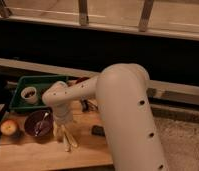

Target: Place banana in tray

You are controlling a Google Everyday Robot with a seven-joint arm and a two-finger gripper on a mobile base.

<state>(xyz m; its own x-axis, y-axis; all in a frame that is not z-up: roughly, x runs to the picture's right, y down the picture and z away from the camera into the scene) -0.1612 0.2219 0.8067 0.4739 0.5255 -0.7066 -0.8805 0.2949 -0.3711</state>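
Observation:
The banana (68, 141) lies on the wooden table (43, 157) as pale yellow narrow strips, just right of the purple bowl. My gripper (61, 131) hangs from the white arm (118, 105) and points down right at the banana's far end. The dark green tray (42, 82) sits at the back left of the table, behind the bowl, partly covered by my arm. The gripper is in front of the tray and to its right.
A white cup (29, 94) with dark contents stands in the tray. A round dark purple bowl (38, 123) holds a utensil. An apple-like fruit (9, 128) lies at the far left. A small dark object (98, 131) lies right of the banana.

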